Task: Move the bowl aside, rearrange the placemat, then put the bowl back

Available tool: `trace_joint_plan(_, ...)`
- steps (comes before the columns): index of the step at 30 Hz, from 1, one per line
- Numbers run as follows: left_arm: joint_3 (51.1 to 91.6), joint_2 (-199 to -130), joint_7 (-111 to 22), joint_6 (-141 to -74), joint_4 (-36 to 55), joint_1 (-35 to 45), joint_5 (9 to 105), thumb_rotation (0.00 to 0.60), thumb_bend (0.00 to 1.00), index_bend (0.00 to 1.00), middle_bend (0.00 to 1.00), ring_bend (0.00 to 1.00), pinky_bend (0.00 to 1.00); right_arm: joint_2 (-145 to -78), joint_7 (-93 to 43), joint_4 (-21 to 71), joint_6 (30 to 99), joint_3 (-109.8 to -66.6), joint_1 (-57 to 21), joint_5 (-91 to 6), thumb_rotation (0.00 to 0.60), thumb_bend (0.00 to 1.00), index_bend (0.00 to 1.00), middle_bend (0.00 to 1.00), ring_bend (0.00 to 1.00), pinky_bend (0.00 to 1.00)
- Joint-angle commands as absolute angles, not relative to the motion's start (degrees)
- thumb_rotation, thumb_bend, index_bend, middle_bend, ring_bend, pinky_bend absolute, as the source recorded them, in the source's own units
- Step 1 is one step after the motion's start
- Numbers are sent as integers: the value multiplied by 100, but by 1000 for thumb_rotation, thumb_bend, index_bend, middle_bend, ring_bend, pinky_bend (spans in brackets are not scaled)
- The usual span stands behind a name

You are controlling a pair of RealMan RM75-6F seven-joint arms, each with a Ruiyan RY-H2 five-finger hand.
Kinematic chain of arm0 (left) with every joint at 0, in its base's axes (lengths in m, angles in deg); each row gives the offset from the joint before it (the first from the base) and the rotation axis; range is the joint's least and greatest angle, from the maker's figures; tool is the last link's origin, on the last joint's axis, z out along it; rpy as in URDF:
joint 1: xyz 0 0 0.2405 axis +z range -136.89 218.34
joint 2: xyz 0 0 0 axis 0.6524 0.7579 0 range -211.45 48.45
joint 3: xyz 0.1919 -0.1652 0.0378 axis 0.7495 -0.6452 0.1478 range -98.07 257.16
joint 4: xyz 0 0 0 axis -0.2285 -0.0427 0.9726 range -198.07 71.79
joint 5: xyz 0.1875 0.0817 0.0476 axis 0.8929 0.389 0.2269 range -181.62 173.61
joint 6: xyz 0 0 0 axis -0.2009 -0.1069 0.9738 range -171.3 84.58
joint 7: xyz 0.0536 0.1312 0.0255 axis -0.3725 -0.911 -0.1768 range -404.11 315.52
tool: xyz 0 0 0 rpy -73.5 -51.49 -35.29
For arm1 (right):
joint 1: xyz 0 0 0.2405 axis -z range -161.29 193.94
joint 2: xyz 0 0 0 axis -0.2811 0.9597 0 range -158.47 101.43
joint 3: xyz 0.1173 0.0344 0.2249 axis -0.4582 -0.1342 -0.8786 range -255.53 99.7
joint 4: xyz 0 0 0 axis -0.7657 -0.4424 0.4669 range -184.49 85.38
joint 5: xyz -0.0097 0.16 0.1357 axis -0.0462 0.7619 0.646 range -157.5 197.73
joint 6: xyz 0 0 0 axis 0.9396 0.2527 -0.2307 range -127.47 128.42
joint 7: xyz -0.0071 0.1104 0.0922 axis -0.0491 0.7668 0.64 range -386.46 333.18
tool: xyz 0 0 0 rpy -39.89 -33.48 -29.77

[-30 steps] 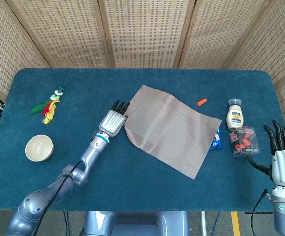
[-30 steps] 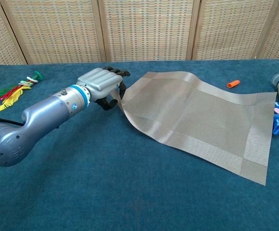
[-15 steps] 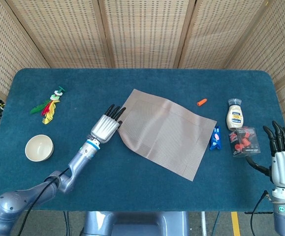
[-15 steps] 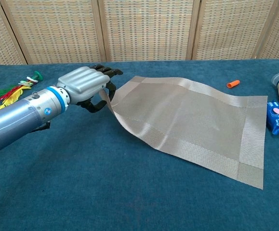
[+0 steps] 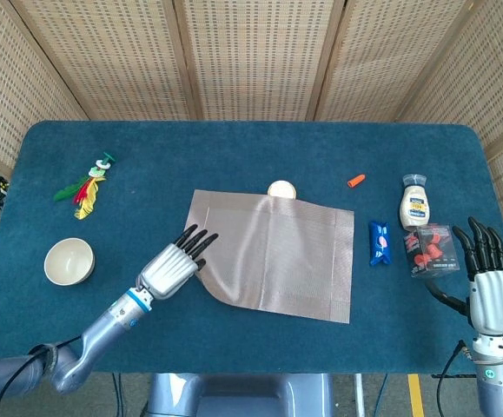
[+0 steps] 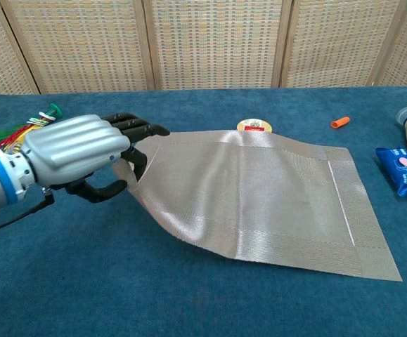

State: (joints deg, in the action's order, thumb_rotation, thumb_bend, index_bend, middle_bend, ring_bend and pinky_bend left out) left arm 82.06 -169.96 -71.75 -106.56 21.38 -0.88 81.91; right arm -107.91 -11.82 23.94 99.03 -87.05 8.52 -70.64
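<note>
The tan woven placemat [image 5: 277,256] [image 6: 259,196] lies mid-table, nearly square to the table edges, its near-left corner lifted off the cloth. My left hand [image 5: 173,265] [image 6: 84,158] pinches that lifted corner at the mat's left side. The cream bowl [image 5: 69,261] stands upright on the blue cloth near the left front, well apart from the mat; the chest view does not show it. My right hand [image 5: 486,282] hovers at the front right edge, fingers spread, holding nothing.
A small round cream tin [image 5: 281,189] [image 6: 254,126] sits at the mat's far edge. A feather toy [image 5: 86,187], an orange bit [image 5: 355,181], a sauce bottle [image 5: 414,201], a blue packet [image 5: 378,243] and a red pack [image 5: 431,249] lie around.
My left hand has pulled the mat's corner toward the front left, turning the mat from slanted to nearly square. The round tin, hidden before, now shows at its far edge.
</note>
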Motion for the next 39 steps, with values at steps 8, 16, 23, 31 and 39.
trace_joint_plan(8,8652,-16550,-7473,-10826,2754,292,8661,600,550,707,0,0,0,-10743,-1174,2476,9950,-8687,888,-7093,600,199,141,0,0,0)
trace_joint_plan(16,8777,-16431,-7429,-10794,2869,414,8861,600,550,708,0,0,0,-10744,-1173,2493,9927,-8674,885,-7100,600,199,142,0,0,0)
trace_joint_plan(23,8839,-16338,-7447,-10785,2948,498,9065,600,550,709,0,0,0,-10743,-1179,2501,9922,-8668,884,-7112,600,199,142,0,0,0)
trace_joint_plan(31,8865,-16223,-7490,-10707,3020,571,9199,600,549,705,0,0,0,-10722,-1149,2538,9934,-8670,893,-7116,600,199,142,0,0,0)
trace_joint_plan(39,8828,-16062,-7477,-10686,3111,628,9283,600,375,205,0,0,0,-10720,-1175,2561,9931,-8669,899,-7113,600,200,142,0,0,0)
